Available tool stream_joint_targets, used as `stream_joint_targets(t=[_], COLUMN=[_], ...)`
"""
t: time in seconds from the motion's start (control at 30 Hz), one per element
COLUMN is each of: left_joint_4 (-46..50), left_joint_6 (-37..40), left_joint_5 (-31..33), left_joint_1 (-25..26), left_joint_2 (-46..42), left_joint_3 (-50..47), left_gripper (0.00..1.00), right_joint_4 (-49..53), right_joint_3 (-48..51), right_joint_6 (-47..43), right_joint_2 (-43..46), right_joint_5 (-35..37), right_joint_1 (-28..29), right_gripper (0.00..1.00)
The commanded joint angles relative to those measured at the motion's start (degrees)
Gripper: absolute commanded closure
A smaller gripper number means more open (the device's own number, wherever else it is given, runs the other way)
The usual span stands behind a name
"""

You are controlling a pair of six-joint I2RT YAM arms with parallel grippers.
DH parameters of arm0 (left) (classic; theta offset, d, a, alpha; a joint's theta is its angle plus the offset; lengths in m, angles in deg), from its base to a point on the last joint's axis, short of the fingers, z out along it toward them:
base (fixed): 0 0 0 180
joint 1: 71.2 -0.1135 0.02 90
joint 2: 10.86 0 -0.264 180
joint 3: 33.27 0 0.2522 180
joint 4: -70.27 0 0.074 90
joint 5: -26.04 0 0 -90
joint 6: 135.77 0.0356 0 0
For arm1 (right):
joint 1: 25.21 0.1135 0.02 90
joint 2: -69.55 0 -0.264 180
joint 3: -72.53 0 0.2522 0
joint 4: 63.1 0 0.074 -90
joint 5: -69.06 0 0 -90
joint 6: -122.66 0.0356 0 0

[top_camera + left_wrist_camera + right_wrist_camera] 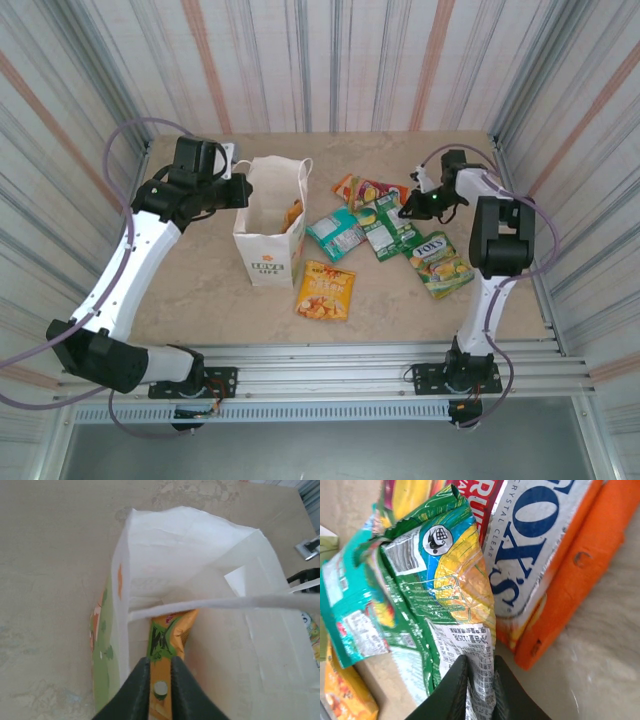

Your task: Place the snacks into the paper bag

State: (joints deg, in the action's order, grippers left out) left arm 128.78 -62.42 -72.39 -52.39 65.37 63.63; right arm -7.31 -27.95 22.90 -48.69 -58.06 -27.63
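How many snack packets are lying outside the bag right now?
5: yellow-orange packet in front, teal, green pinched by the right claw, Fox's, then orange-red at the back. Overlaps may hide more.

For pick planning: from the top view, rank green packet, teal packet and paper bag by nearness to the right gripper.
1. Green packet, right side, its edge pinched in the jaws.
2. Teal packet, mid-table, left of the green one.
3. Paper bag, upright, farthest left.
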Motion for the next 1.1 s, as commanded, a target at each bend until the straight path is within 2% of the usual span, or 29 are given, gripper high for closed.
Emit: stream_joint_targets(t=[0.0,0.1,0.3,0.57,0.83,1.07], left_joint_4=[0.71,-0.16,-0.21,-0.63,0.07,0.18], left_joint_6=[-0.49,-0.59,-0.36,0.91,1.0,1.43], left_joint_5=[0.26,-0.1,-0.17,0.35,0.65,1.63], left_joint_1=[-0.35,-0.35,-0.35,-0.51,-0.96,-1.04], left_joint_2=[-0.53,-1.23,-2.12,-4.0,-4.91,-5.11], left_joint_3=[1.09,0.72,1.07,0.32,-0.5,-1.48], left_gripper=[0.69,0.56,0.45,0.42,0.46,0.48], right_joint_4=[-2.87,-4.49,-7.15,-12.81,-16.73,-16.34], right_joint_3=[1.81,3.38,5.4,7.03,7.0,6.59], right_joint_6=[1.16,2.5,5.85,12.16,24.66,29.48], right_joint_2=[6.21,9.19,13.45,17.16,21.64,25.83], right_joint_5=[-3.42,-3.99,-3.56,-6.91,-5.33,-0.83], right_joint_1=[-1.41,-1.8,-1.3,-0.86,0.11,3.26], right_gripper=[0.9,0.97,1.0,1.0,1.0,1.0])
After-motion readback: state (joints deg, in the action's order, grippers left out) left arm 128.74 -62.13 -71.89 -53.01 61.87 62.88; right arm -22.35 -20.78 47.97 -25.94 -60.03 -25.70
